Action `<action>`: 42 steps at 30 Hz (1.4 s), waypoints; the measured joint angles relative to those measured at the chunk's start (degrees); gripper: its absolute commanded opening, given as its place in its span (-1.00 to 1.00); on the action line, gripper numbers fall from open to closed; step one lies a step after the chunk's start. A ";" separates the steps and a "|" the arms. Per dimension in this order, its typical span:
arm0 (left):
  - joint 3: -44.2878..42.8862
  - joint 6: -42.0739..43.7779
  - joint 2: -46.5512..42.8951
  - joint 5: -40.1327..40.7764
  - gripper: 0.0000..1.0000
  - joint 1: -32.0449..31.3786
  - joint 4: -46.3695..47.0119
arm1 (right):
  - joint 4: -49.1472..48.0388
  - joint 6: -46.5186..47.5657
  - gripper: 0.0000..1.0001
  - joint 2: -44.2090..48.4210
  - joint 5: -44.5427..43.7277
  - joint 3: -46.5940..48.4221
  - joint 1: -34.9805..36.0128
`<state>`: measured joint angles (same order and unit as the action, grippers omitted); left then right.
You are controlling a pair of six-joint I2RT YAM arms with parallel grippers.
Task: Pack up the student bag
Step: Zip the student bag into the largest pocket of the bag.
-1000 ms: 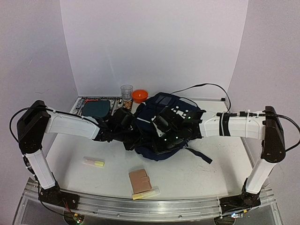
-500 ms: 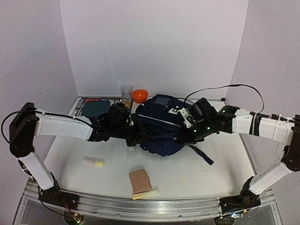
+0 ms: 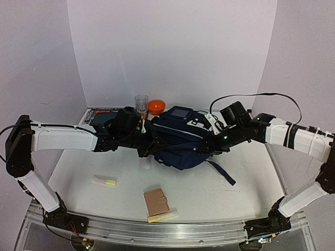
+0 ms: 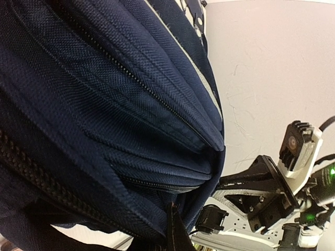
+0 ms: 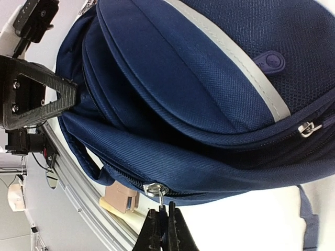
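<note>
student bag (image 3: 178, 144), right jaws pinching zip pull (image 5: 155, 189)

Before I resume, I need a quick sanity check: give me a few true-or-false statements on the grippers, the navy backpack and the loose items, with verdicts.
1. The right gripper is shut on a metal zipper pull of the navy-blue fabric backpack. True.
2. The left gripper hangs open, clear of the backpack. False: it is shut on fabric at the bag's left side.
3. The round orange bowl stands behind the backpack, beside a clear plastic cup. True.
4. The flat tan wallet is already inside the backpack. False: it lies on the white table in front of it.
</note>
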<state>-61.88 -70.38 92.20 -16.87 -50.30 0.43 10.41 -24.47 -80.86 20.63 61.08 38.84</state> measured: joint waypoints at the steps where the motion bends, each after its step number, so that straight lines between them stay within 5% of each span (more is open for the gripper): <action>1: -0.85 -0.03 0.47 0.34 -1.00 0.00 -0.50 | 1.81 -0.24 -1.00 -0.64 -1.41 1.85 0.73; 14: -5.66 -0.07 7.97 5.57 -1.00 -0.15 -6.92 | 19.30 -5.47 -1.00 -17.18 -15.76 19.25 10.69; 26: -8.45 -1.07 9.56 9.30 -1.00 -3.17 -2.92 | 24.30 -6.02 -1.00 -25.88 -13.77 34.73 12.72; 35: -5.82 1.14 7.32 12.16 -1.00 -3.32 -2.68 | 20.31 -5.72 -1.00 -18.80 -15.49 23.71 11.04; 42: 0.95 2.55 -0.75 11.80 -1.00 0.78 -2.66 | 15.78 -3.22 -1.00 -5.22 -14.62 5.16 -1.82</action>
<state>-60.93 -67.83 91.45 -5.07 -49.52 -2.23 26.19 -27.70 -86.07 6.01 66.24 37.02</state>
